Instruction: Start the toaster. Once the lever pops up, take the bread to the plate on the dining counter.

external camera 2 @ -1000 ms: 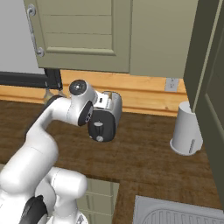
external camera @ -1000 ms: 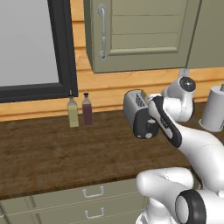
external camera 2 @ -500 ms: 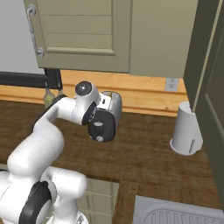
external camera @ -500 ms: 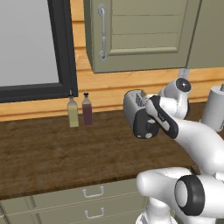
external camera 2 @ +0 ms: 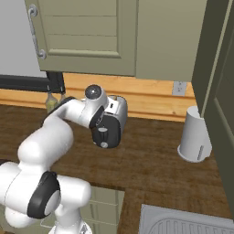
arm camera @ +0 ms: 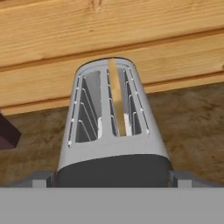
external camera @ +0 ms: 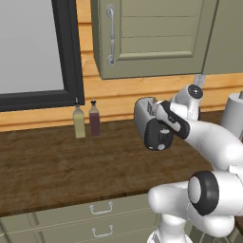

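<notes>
The silver-grey toaster (arm camera: 111,131) stands on the wooden counter against the plank wall, its black end face toward me. The tan bread (arm camera: 116,100) sits upright in the right slot. My gripper (arm camera: 113,179) is open, one fingertip on each side of the end face's top edge, touching nothing that I can see. In the right base view the toaster (external camera 2: 118,109) sits under my hand, and the pale lever (external camera 2: 103,130) shows above the round knob (external camera 2: 104,144). The left base view has the toaster (external camera: 144,118) half hidden behind my wrist. The plate and the dining counter are out of view.
Two bottles (external camera: 79,122) (external camera: 94,119) stand by the wall left of the toaster. A white cylinder (external camera 2: 195,135) stands to its right. Sage-green wall cabinets (external camera: 152,33) hang overhead, a dark-framed window (external camera: 33,47) is at left, and a sink (external camera 2: 183,224) lies at the lower right.
My arm has shifted slightly toward the toaster, bringing the hand closer over its end face. The jaws stay open and the toaster and bread have not moved.
</notes>
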Robot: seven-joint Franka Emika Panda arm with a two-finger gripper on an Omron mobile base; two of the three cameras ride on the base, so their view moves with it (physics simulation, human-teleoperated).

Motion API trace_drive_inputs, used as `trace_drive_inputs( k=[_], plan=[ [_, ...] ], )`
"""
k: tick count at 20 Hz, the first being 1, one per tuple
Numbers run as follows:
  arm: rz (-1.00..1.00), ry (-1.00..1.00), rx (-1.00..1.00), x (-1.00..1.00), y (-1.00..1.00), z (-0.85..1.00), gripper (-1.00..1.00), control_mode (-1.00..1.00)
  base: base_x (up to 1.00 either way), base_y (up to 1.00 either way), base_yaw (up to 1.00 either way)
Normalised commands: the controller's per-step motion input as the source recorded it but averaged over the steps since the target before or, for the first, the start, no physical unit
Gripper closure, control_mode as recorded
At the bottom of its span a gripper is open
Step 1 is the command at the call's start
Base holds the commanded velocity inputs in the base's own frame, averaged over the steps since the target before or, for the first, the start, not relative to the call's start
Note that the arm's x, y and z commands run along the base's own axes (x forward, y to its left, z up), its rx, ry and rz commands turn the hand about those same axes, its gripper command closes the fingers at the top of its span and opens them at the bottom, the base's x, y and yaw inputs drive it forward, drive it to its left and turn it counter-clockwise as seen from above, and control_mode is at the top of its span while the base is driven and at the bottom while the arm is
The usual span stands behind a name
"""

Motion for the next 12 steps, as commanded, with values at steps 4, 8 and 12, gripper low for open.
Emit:
trace_drive_inputs(
  k=[4, 8, 12],
  plan=[
    [0.0, 0.0, 0.0, 0.24, -0.04, -0.17, -1.0, -1.0, 0.0, 0.0, 0.0],
    [0.0, 0.0, 0.0, 0.18, -0.11, -0.18, -1.0, -1.0, 0.0, 0.0, 0.0],
    [0.0, 0.0, 0.0, 0.18, -0.11, -0.13, -1.0, -1.0, 0.0, 0.0, 0.0]
  ],
)
